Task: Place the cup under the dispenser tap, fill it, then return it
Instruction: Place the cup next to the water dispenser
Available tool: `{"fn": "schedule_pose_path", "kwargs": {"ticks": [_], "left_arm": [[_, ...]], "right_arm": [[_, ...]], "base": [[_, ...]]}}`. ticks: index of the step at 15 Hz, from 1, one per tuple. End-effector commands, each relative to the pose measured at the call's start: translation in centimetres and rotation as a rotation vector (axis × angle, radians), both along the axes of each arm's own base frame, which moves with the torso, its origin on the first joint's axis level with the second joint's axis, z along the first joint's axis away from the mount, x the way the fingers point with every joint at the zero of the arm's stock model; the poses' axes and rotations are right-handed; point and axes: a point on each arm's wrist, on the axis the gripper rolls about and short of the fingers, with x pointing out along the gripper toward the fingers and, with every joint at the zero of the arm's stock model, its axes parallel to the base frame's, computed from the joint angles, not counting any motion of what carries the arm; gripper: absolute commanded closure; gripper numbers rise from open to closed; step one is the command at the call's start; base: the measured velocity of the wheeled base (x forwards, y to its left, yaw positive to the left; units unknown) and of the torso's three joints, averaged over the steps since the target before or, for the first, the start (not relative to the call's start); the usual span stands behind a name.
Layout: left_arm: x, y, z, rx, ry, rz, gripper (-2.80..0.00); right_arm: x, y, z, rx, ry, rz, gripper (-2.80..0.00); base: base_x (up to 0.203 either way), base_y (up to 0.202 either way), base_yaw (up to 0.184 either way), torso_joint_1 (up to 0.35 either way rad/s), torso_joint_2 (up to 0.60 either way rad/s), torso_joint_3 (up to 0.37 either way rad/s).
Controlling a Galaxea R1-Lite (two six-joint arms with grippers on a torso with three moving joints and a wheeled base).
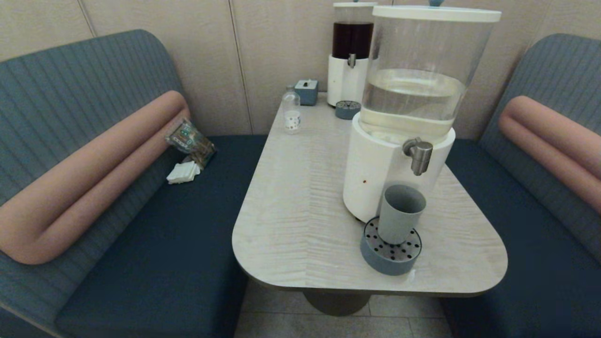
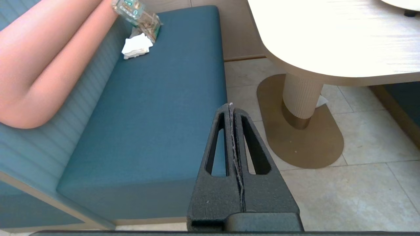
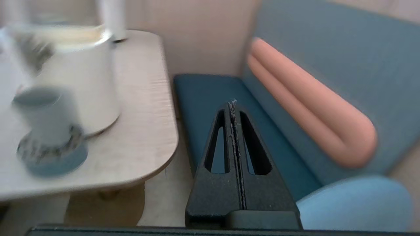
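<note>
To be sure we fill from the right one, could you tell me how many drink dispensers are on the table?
2. The big clear-liquid dispenser stands near the front right, above the cup; the dark-red-liquid dispenser stands at the back by the wall. None seems hidden.

The right gripper (image 3: 233, 105) hangs off the desk's (image 3: 141, 108) right edge, over the blue bench seat (image 3: 203, 98), its fingers (image 3: 229, 147) pressed together and holding nothing. On the desk, the cup (image 3: 46, 114) stands upright on a perforated drip tray (image 3: 52, 154), just beside the dispenser's white base (image 3: 88, 82).
</note>
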Motion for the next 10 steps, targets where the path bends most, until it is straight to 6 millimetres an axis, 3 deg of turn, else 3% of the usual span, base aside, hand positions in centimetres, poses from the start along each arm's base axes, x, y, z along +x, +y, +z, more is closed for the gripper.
{"fn": "schedule_pose_path", "kwargs": {"ticks": [1,4,6,10], "left_arm": [[0.0,0.0,0.0,0.0,-0.001,0.001,0.0],[0.0,0.0,0.0,0.0,-0.002,0.0,0.0],[0.0,0.0,0.0,0.0,-0.002,0.0,0.0],[0.0,0.0,0.0,0.0,-0.002,-0.001,0.0]], "right_arm": [[0.9,0.0,-4.2,-0.007,0.027,0.04,0.0],[5.2,0.2,-9.3,-0.004,0.148,0.11,0.0],[7.1,0.3,-12.0,-0.017,0.134,0.164,0.0],[7.7,0.6,-13.9,-0.014,0.203,0.317,0.0]], "base": [[0.0,0.0,0.0,0.0,0.0,0.0],[0.0,0.0,0.0,0.0,0.0,0.0],[0.0,0.0,0.0,0.0,0.0,0.0],[0.0,0.0,0.0,0.0,0.0,0.0]]}}
